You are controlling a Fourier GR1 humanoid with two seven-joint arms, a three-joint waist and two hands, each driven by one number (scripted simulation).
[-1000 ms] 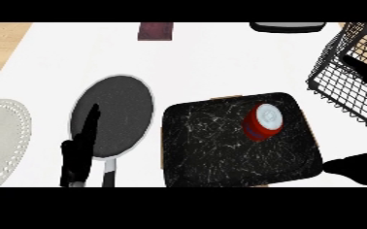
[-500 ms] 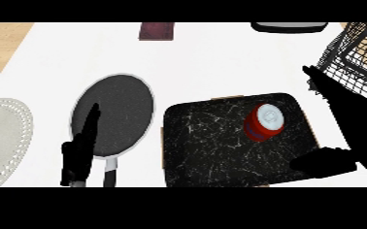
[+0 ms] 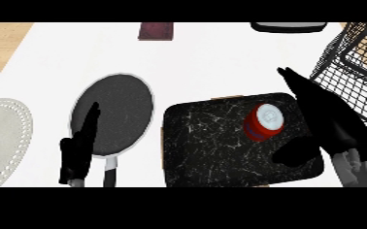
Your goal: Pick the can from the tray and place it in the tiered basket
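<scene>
While the open right hand hovers beside it, the red can on the black marbled tray looks rigid, light and smooth; grasp its sides.

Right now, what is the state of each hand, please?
Left hand: open, holding nothing, resting over the pan.
Right hand: open, holding nothing, beside the can.

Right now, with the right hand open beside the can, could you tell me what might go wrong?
1. The right hand is open, its fingers straight beside the red can. Closing from that side could tip or push the can across the black tray instead of gripping it.
2. The wire basket stands very near that hand, so lifting the can could catch it on the rim.
3. The left hand rests by the dark pan; a nudge seems unlikely.
</scene>
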